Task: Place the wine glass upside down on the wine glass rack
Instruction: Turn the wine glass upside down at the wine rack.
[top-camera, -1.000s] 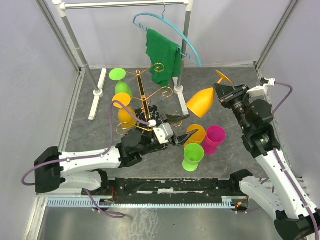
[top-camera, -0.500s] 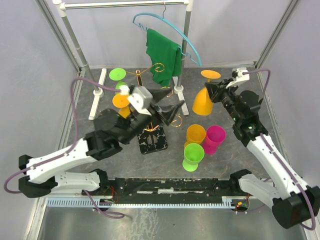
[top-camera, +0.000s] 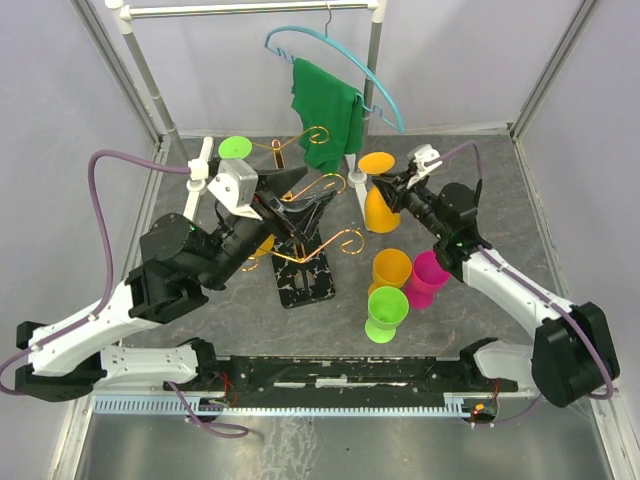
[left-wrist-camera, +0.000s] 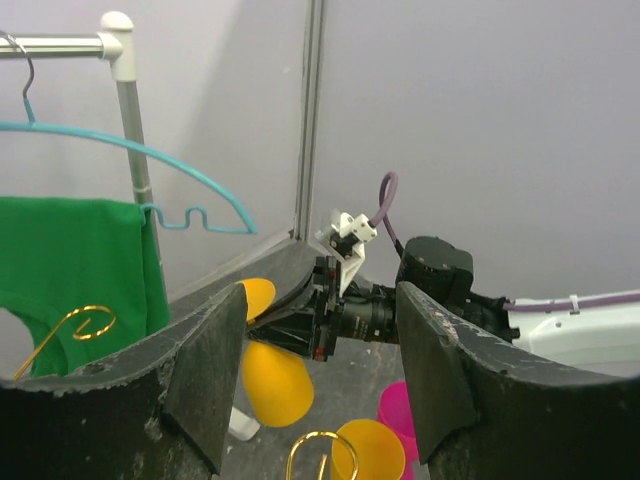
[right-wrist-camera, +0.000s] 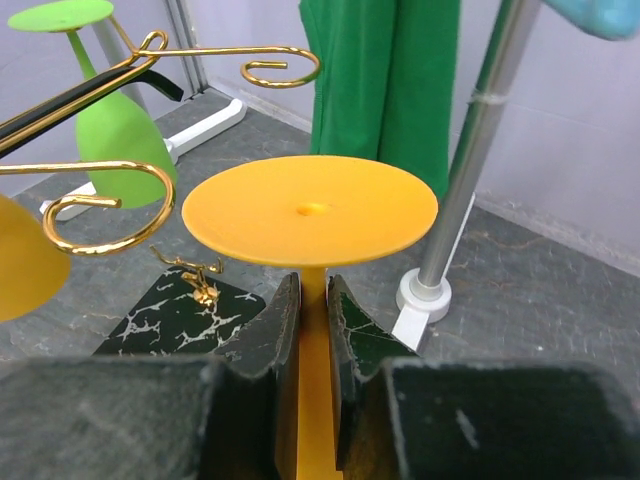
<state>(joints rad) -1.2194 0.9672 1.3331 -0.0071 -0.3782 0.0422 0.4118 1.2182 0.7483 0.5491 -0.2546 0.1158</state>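
Observation:
The wine glass rack has gold scroll arms on a black marbled base; the base also shows in the right wrist view. A green glass hangs on the rack upside down, and an orange one hangs beside it. My right gripper is shut on the stem of an orange wine glass, held upside down with its foot up, just right of the rack. Its fingers clamp the stem under the foot. My left gripper is open and empty over the rack, facing the orange glass.
An orange cup, a pink cup and a green cup stand right of the rack base. The white clothes rail stands at the back with a teal hanger and green cloth. Its foot is close behind the held glass.
My right gripper carried the orange glass left toward the rack and turned it fully foot-up. My left arm rose higher to above the rack.

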